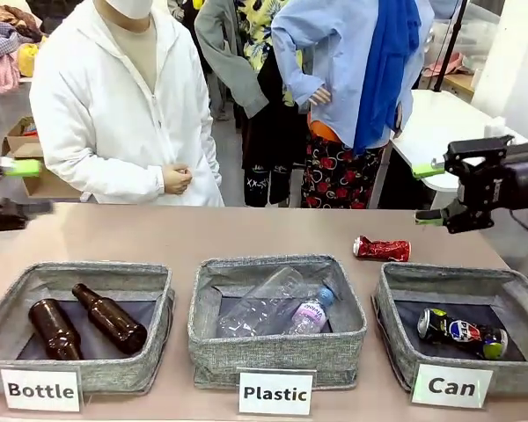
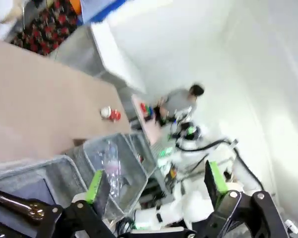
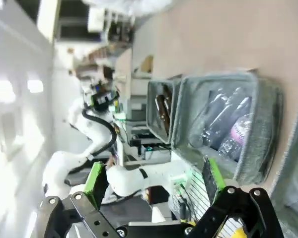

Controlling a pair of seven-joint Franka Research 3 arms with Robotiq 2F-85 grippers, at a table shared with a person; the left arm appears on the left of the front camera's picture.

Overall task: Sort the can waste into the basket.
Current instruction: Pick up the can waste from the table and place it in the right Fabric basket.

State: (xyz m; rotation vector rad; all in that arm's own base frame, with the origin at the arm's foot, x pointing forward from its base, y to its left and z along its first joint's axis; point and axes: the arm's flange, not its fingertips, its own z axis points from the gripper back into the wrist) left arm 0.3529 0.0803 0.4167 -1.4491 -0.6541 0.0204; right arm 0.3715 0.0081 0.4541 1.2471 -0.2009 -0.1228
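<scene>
pepsi can (image 1: 462, 332) lies inside the basket (image 1: 515, 376) labelled "can"; crushed red can (image 1: 381, 249) sits on the worktop (image 1: 246, 233) just behind it. left fingers (image 1: 22, 167) and right fingers (image 1: 429, 170) are spread wide, holding nothing.

The tan worktop (image 1: 246, 233) carries 3 grey bins in a row: Bottle bin (image 1: 123, 369), Plastic bin (image 1: 277, 352), Can basket (image 1: 389, 327). A crushed red can (image 1: 382, 250) lies just behind the Can basket's far left corner.
</scene>
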